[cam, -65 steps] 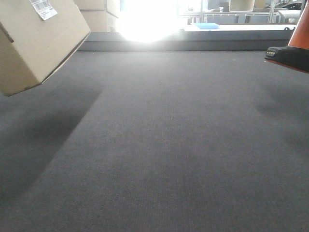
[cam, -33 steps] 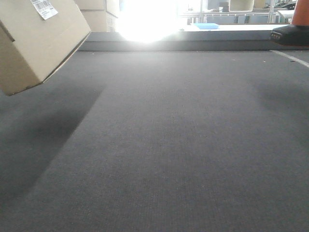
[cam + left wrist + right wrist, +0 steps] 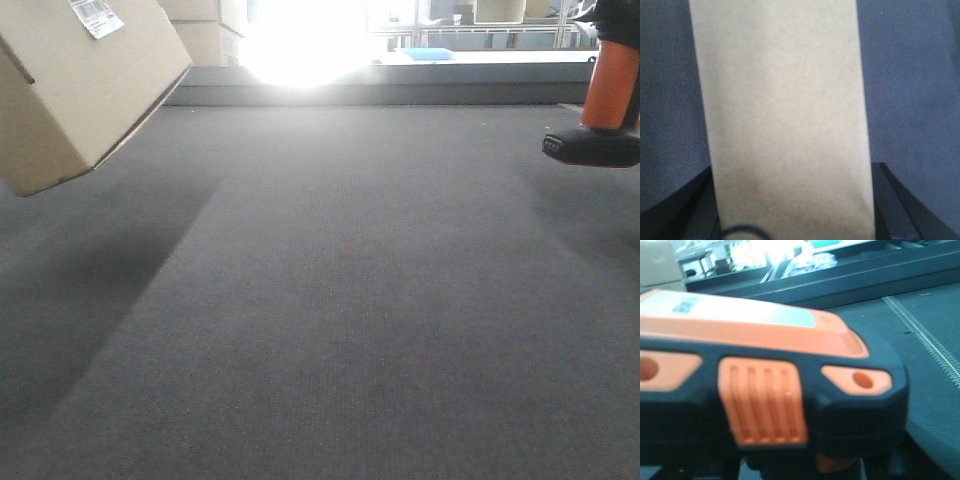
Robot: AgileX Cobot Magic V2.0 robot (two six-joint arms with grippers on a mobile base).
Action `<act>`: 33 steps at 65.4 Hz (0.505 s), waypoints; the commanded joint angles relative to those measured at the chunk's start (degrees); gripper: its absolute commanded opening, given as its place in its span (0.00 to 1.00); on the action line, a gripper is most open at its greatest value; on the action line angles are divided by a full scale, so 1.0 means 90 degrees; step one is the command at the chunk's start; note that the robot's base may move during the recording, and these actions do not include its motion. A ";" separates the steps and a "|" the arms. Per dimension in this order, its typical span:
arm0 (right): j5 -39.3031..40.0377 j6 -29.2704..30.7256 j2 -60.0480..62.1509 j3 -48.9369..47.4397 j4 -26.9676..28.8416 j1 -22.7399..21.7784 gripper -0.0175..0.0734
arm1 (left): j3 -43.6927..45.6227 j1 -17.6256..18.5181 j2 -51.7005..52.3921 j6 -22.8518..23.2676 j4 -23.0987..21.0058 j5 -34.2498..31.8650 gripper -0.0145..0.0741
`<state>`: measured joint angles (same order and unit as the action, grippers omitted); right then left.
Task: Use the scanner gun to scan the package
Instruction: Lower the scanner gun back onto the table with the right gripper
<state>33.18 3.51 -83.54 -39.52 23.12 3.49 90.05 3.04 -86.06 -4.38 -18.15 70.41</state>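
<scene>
Step in hand: I judge both items are lifted and I am lowering the scanner (image 3: 600, 115) toward the mat; no scan yet, as far as I can judge.

Box: held tilted in the air at the far left of the front view, clear of the grey mat (image 3: 340, 300), its shadow falling on the mat below it. The white barcode sticker (image 3: 96, 15) sits on the upper face, near the top edge of the view.

Left gripper: pinching the box. In the left wrist view the tan face (image 3: 785, 120) fills the middle and the dark fingers (image 3: 892, 200) flank its lower edges on both sides.

Scanner: well apart from the box, at the far right of the front view, orange handle upright above its flat black foot, off the mat.

Right gripper: closed, holding the scanner. The right wrist view is filled with the scanner's black and orange body (image 3: 770, 390), blurred and close, and no finger shows clearly; the scanner hanging in the air suggests it is held.

Next move calls for: setting the scanner down upright on the mat.

Change from earlier: the scanner sits lower than half a second ago, with more of the handle showing; the box has barely shifted.
</scene>
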 commanded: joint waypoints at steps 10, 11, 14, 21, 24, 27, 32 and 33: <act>0.0662 -0.0003 -0.0375 -0.0016 0.0090 -0.0046 0.01 | 0.0061 0.0021 0.0101 0.0041 -0.0112 -0.0049 0.04; 0.0662 -0.0003 -0.0394 -0.0016 0.0090 -0.0046 0.01 | 0.0061 0.0021 0.0101 0.0041 -0.0112 -0.0049 0.04; 0.0780 -0.0003 -0.0448 0.0048 0.0090 -0.0046 0.01 | 0.0061 0.0021 0.0101 0.0041 -0.0112 -0.0049 0.04; 0.0907 -0.0003 -0.0548 0.0181 0.0090 -0.0046 0.01 | 0.0061 0.0021 0.0101 0.0041 -0.0112 -0.0049 0.04; 0.0933 -0.0003 -0.0604 0.0210 0.0090 -0.0046 0.01 | 0.0061 0.0021 0.0101 0.0041 -0.0112 -0.0049 0.04; 0.0933 -0.0003 -0.0679 0.0224 0.0090 -0.0046 0.01 | 0.0061 0.0021 0.0101 0.0041 -0.0112 -0.0049 0.04; 0.0933 -0.0003 -0.0781 0.0224 0.0090 -0.0046 0.01 | 0.0061 0.0021 0.0101 0.0041 -0.0112 -0.0049 0.04; 0.0948 -0.0003 -0.0795 0.0224 0.0090 -0.0046 0.01 | 0.0061 0.0021 0.0101 0.0041 -0.0112 -0.0049 0.04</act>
<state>36.87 3.51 -90.33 -37.32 24.01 3.49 90.05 3.04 -86.06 -4.38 -18.26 70.41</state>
